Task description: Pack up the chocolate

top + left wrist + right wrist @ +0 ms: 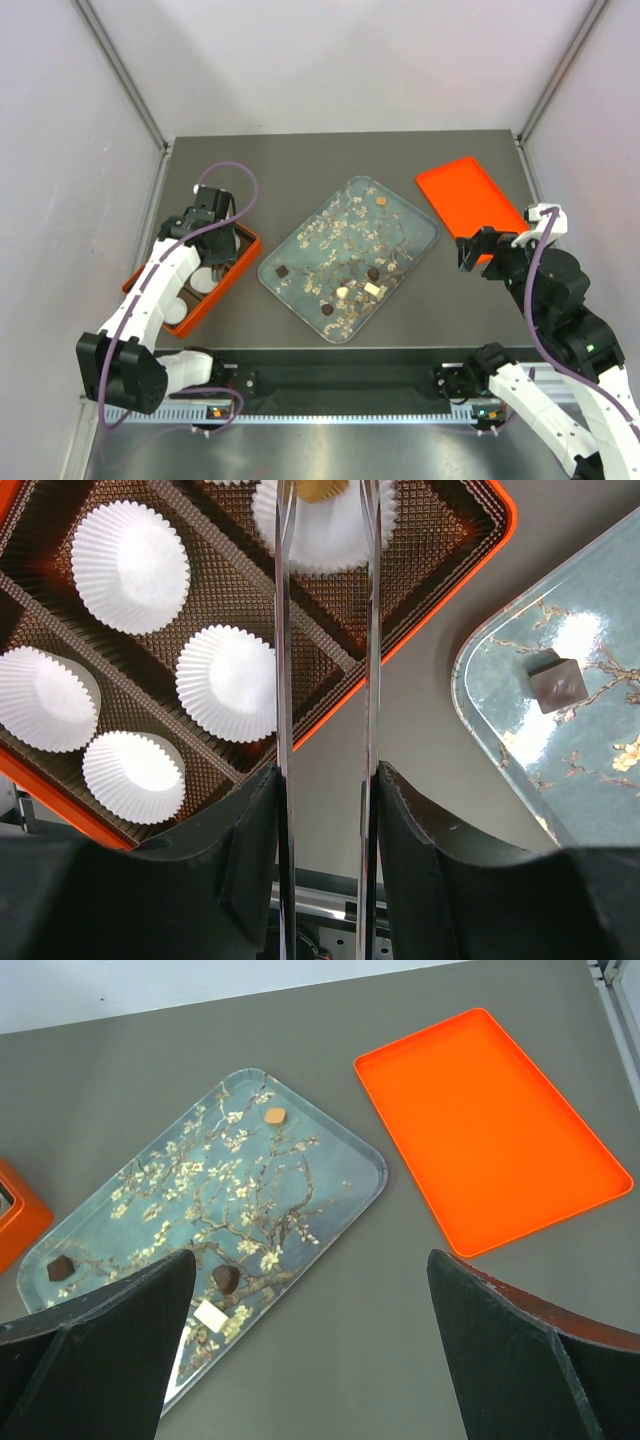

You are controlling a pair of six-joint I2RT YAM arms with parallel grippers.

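Flanking caramel chocolate above a paper cup, left pincer parted; right pincer spread.

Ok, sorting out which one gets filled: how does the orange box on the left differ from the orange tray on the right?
The orange box holds a brown ribbed insert with white paper cups; the orange tray is bare. The box is divided into compartments; the tray is one flat, shallow surface with a low rim. Both are orange rectangles with rounded corners.
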